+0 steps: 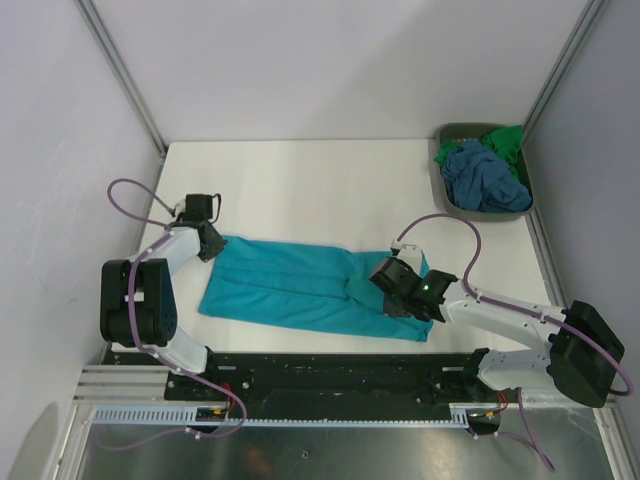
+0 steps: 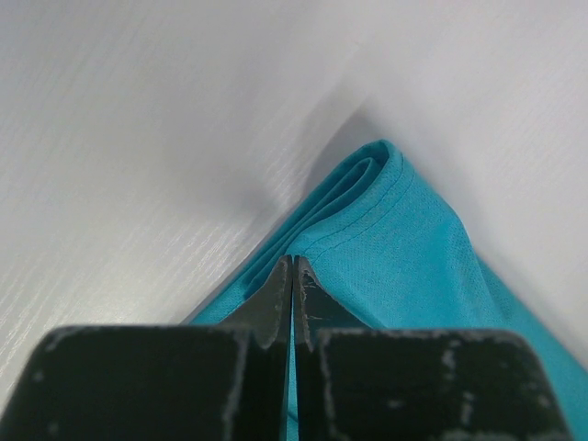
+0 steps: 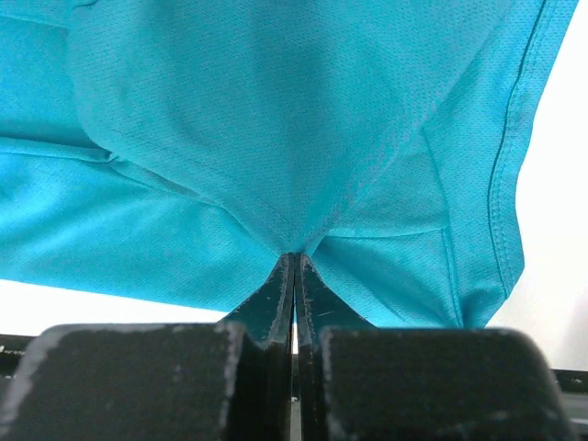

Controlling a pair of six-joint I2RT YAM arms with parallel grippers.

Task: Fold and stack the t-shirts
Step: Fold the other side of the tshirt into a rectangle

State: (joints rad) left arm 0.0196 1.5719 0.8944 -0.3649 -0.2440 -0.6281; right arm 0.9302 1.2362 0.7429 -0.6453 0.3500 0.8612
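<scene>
"Grey-green bin (image 1: 460, 132), far right corner: what was in it?"
"2 tees, bunched up: slate-blue t-shirt (image 1: 480, 172) in front, green t-shirt (image 1: 505, 140) behind. Only 1 bin."
"And the 3rd?"
"On the table (image 1: 300, 190), btwn the arms: the teal t-shirt (image 1: 300, 290), laid out as a long strip. The left gripper (image 2: 292, 262) was clamped on its left corner, and the right gripper (image 3: 294, 257) was pinched tight on cloth near the right end. So 3 shirts, 2 grippers, both gripping teal."

Between my right fingers (image 3: 268, 296) the pinched fold of the teal t-shirt (image 3: 276, 119) is visible, its cloth cut off top and left. In the bin (image 1: 490, 211), the slate-blue t-shirt (image 1: 480, 175) covers most of the green t-shirt (image 1: 505, 140).
</scene>
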